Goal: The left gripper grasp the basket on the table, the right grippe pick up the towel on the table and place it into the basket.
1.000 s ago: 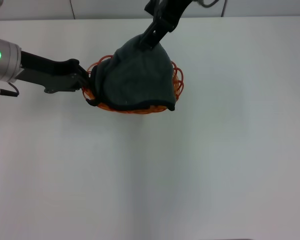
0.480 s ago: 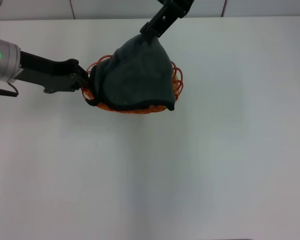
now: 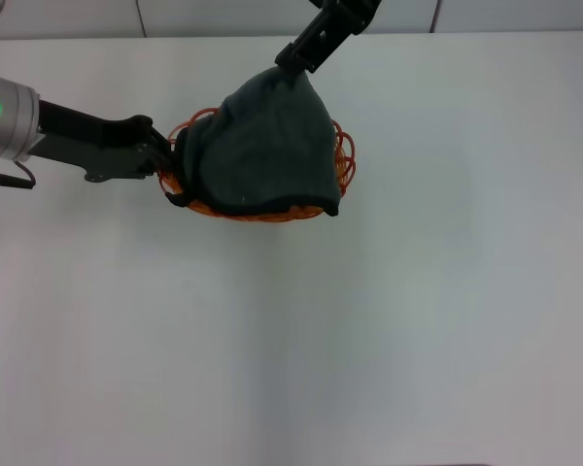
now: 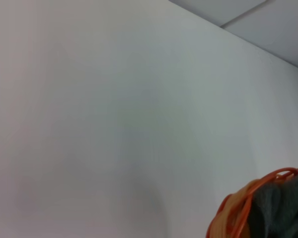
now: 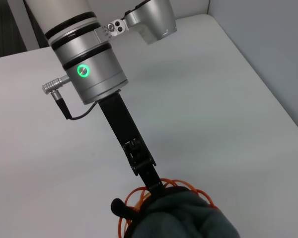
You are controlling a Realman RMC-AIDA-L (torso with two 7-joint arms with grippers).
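The towel (image 3: 267,150) lay heaped over the basket (image 3: 345,160) on the white worktop (image 3: 369,320), its far corner peaked up toward the right tool (image 3: 293,58). That tool had risen a little since half a second ago; whether its tips were together or apart could not be told. The left tool (image 3: 167,155) stayed clamped on the basket's rim. Towel unmoved, so placement looked done, release likely under way.
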